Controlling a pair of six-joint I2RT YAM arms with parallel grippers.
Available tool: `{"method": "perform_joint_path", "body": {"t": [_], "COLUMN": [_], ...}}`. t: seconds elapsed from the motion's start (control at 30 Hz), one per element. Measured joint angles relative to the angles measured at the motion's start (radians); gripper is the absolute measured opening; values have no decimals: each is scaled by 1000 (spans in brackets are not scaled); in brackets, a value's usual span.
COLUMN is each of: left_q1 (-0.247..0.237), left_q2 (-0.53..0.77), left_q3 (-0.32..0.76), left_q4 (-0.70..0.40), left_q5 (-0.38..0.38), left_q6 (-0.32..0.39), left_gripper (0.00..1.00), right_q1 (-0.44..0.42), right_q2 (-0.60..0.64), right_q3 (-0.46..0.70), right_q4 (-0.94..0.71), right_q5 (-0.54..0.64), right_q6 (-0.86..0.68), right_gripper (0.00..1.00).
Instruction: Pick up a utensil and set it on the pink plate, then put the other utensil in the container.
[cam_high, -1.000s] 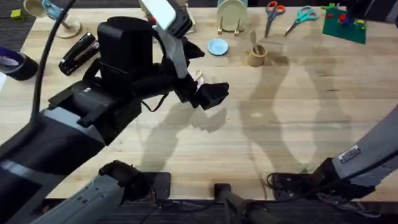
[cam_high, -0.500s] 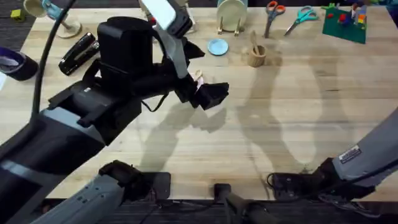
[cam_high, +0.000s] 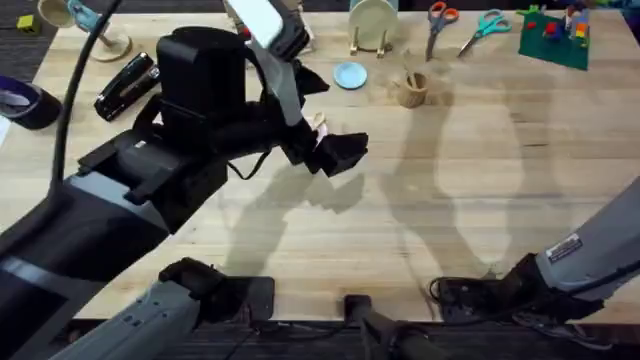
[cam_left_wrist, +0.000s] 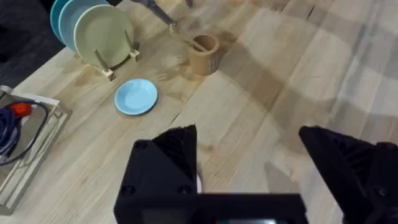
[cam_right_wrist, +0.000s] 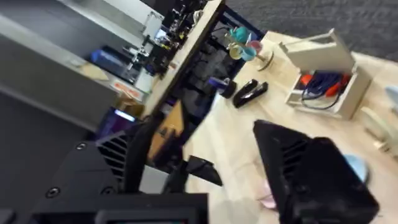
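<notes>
Overhead view: the left arm rises large and dark over the wooden surface (cam_high: 470, 200), and its claw (cam_high: 335, 150) hangs over the middle of the surface, nearer the camera than the tan container (cam_high: 412, 90) and off to its left. Just at the claw, something small and pale pink (cam_high: 319, 124) peeps out from under the arm; it may be the pink plate, though too little shows to be sure. The container stands upright with the other utensil (cam_high: 409, 76), a pale wooden stick, poking up out of it. A light-blue plate (cam_high: 350, 76) lies flat on the container's left, apart from it, and a pale-green plate (cam_high: 373, 20) stands on edge in a rack behind that. Two pairs of scissors (cam_high: 440, 18) lie beyond the container to its right.

Left wrist view: the left claw (cam_left_wrist: 249, 177) is released, its two black fingers (cam_left_wrist: 168, 162) spread wide with bare wood between them. The container (cam_left_wrist: 203, 53) sits beyond them with the utensil (cam_left_wrist: 183, 35) leaning out over its rim.

Right wrist view: one black finger (cam_right_wrist: 311, 168) of the right claw shows against the surface (cam_right_wrist: 224, 155); that claw is released.
</notes>
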Motion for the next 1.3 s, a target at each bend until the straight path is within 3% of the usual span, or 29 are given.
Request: {"method": "perform_joint_path", "body": {"t": [0.1,0.2,0.27,0.4,0.63,0.9,1.07,1.3], "left_q1": [0,0,0,0,0,0,0,0], "left_q2": [0,0,0,0,0,0,0,0], "left_q3": [0,0,0,0,0,0,0,0], "left_q4": [0,0,-1,-3,-10,-41,-43,-40], "left_q5": [0,0,0,0,0,0,0,0], "left_q6": [0,0,0,0,0,0,0,0], "left_gripper": [995,995,995,994,994,995,995,994], "right_q1": [0,-1,-2,-14,-26,-19,-6,18], "right_q2": [0,0,0,0,0,0,0,0], "right_q3": [0,2,2,2,3,3,33,205], "right_q4": [75,103,56,-67,-265,-676,-1133,-1682], "right_q5": [-5,-5,14,134,353,636,844,1162], "right_q6": [-4,-3,3,50,-26,-505,-884,-1305], "right_gripper": [991,987,930,779,832,896,922,944]}}
